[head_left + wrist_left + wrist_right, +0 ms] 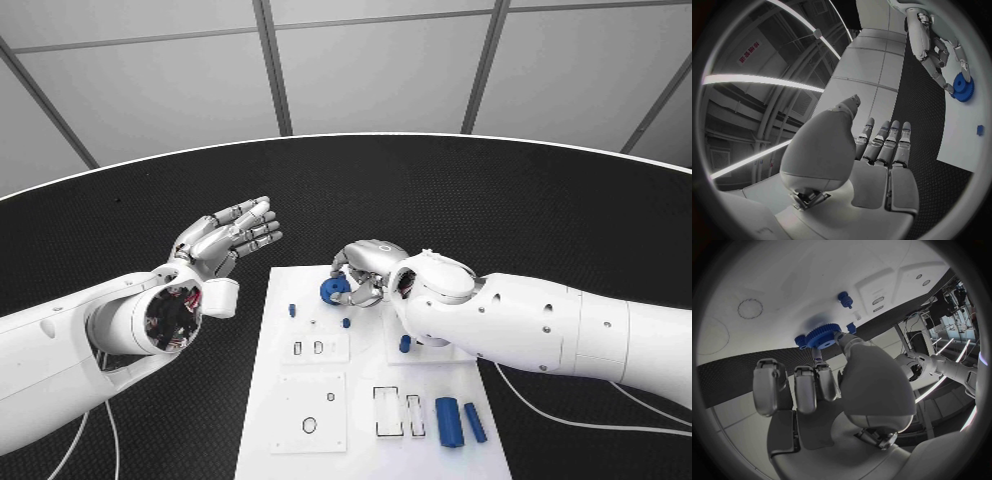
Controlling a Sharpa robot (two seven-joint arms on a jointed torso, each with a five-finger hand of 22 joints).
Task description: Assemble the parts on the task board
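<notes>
The right robot hand (368, 270) pinches the blue gear (335, 290) over the task board (289, 400), near its far edge. The left robot hand (231, 235) hovers open above the worktop (476, 190). A tilted gear could jam on its peg or slip from the fingertips.

We see a black table (476, 190) with a curved white edge. The white task board (361, 440) lies flat on it, and a white cable (577, 420) trails beside the board.
</notes>
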